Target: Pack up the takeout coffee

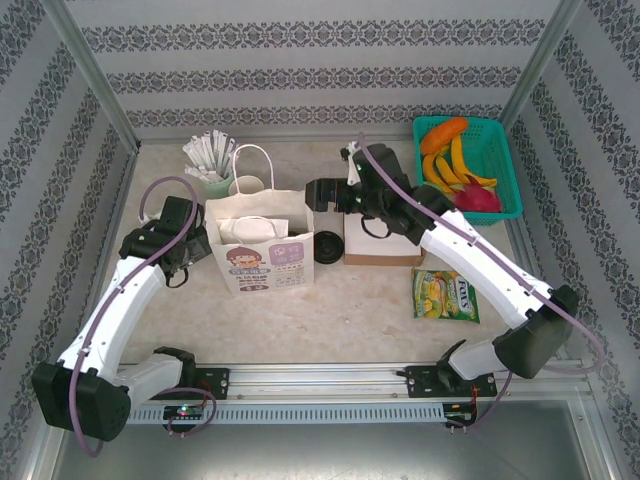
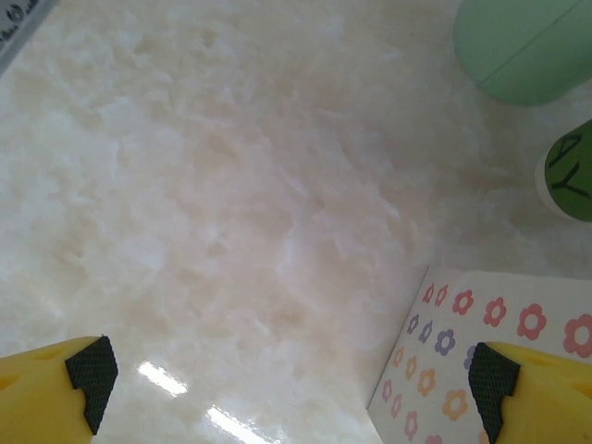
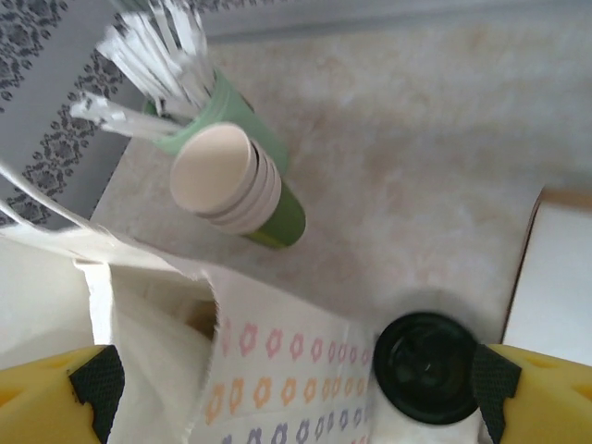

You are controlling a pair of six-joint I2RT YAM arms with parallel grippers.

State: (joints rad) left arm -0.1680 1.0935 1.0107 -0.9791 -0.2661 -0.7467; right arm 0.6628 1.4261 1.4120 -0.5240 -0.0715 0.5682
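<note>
Coffee (image 1: pixel 328 247) stands on worktop (image 1: pixel 340 310) between bag (image 1: pixel 258 250) and box (image 1: pixel 380 250), not yet packed. Right end effector (image 3: pixel 294 384) hangs above it, jaws wide, empty. Left end effector (image 2: pixel 291 375) also wide, empty, beside bag. Looks like pre-grasp: next, lower around coffee, close, lift into bag.

Light was bright and even, shadows soft.
Two glare streaks lay on the glossy bench (image 2: pixel 231 231) in the left wrist view, where the pale green cup (image 2: pixel 523 46) was blurred; the right wrist view looked slightly soft.
</note>
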